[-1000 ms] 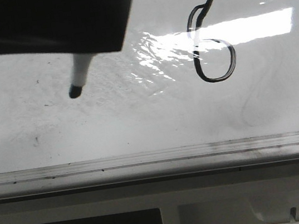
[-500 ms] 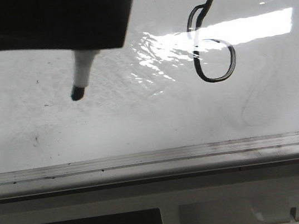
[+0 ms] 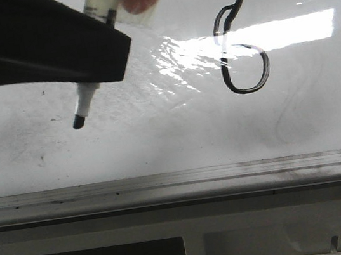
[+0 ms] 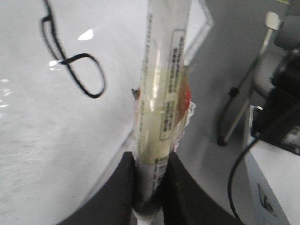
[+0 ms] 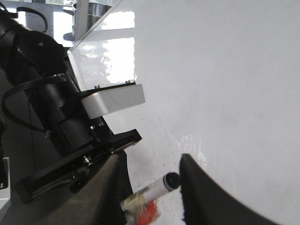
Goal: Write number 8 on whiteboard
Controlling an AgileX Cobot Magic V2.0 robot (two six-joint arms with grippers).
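The whiteboard fills the front view. The number 8 is drawn in black on its upper right, a narrow slanted loop over a rounder one; it also shows in the left wrist view. My left gripper is at the upper left, shut on a marker whose black tip points down-left just off the board, well left of the figure. In the left wrist view the fingers clamp the marker's barrel. My right gripper is open in front of the board, with the marker's back end between its fingers.
A bright light reflection crosses the figure. A faint grey erased curl lies below it. The metal-edged frame runs along the board's lower edge, above a white shelf with slots. Black equipment and a cable stand beside the board.
My left gripper has tilted and shifted left. The marker tip has moved down and left, and the marker's upper barrel with red tape now shows above the gripper.
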